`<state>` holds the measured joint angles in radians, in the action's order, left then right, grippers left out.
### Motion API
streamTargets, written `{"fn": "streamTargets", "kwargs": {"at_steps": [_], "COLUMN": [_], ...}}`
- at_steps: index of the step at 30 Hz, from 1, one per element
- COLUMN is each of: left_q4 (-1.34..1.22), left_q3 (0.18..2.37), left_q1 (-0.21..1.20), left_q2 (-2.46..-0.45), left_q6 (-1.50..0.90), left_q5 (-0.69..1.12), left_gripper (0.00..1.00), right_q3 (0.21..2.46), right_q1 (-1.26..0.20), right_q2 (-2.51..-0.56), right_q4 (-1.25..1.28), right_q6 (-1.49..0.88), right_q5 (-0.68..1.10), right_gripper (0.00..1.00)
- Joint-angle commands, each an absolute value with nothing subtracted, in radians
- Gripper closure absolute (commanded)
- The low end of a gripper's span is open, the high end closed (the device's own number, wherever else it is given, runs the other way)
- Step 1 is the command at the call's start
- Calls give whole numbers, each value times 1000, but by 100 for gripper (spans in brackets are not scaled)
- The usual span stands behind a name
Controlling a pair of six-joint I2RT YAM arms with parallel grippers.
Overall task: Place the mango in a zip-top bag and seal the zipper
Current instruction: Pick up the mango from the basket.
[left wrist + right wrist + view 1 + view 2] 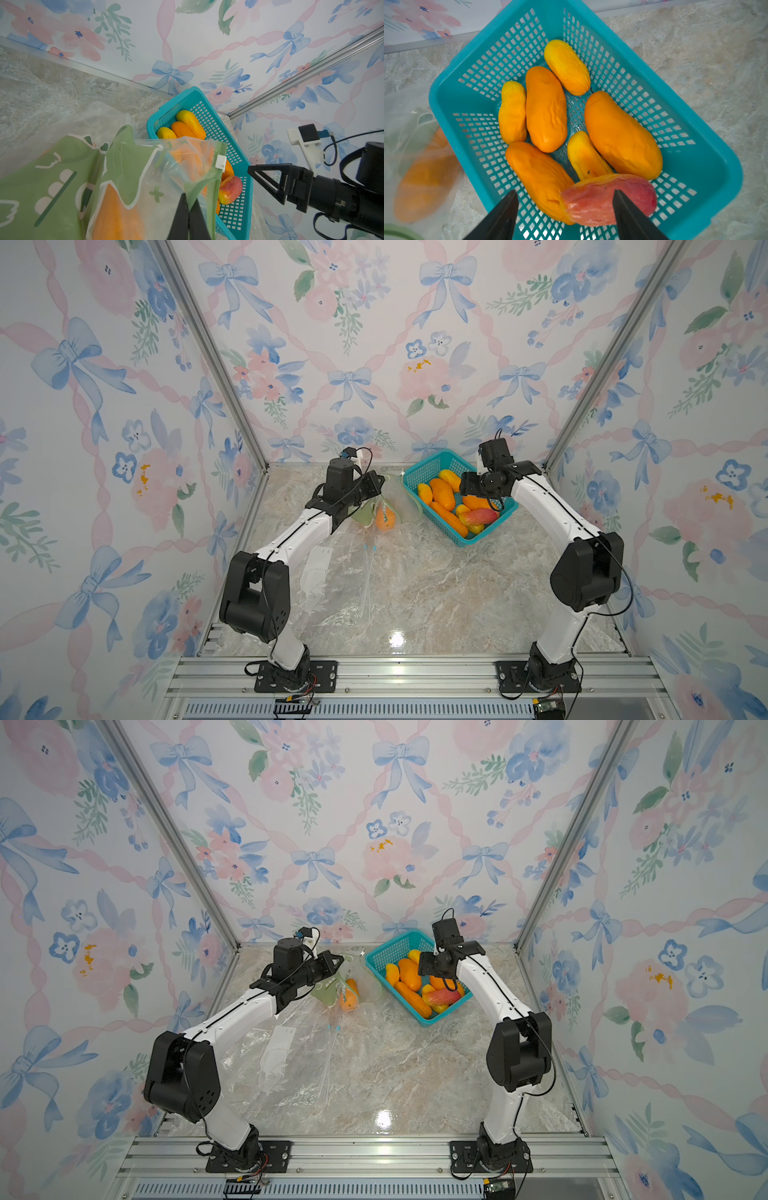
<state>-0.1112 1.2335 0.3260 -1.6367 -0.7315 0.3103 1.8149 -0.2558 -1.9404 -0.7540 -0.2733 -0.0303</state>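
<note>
Overhead, seven mangoes [546, 108] are counted in one turquoise basket [708, 149]: six yellow to orange, and one red mango [591, 203] against a rim. An eighth mango [385, 519] is seen inside a clear zip-top bag [128, 166] printed in green. The bag is set just beside the basket, toward the back of the desk [436, 593]. One white slider [220, 163] is seen near a corner of the bag's green zipper band; whether the zipper is sealed cannot be told. The left tool [188, 205] is pressed together on that band, and the bag's edge is held up off the desk. The right tool [564, 193] is held above the basket with its jaws apart, and the end of the red mango and part of an orange one are framed between them. Whether either fruit is touched cannot be told. One more clear bag [318, 576] is laid flat beside the left arm. The basket is tucked close to the back wall [374, 364], so little room is given behind it. The front and middle of the desk, between the two arms, are seen as open surface.
</note>
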Motion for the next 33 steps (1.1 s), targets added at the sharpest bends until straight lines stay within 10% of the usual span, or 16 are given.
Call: {"fn": "streamTargets", "kwargs": {"at_steps": [1, 12, 33], "left_q4": [-138, -138, -138], "left_q3": [1221, 1224, 1213], "left_q1": [330, 331, 330], "left_q2": [-1610, -1622, -1601], "left_q6": [-702, -695, -696], "left_q5": [301, 308, 322], "left_gripper": [100, 100, 100], "right_q3": [1946, 2399, 2442], "right_q1": [-229, -201, -201], "right_q2": [-2068, -2426, -2577], "right_q4": [-820, -930, -754], "right_q6": [-166, -12, 3], "right_q5": [-3, -2, 2], "right_gripper": [30, 35, 39]}}
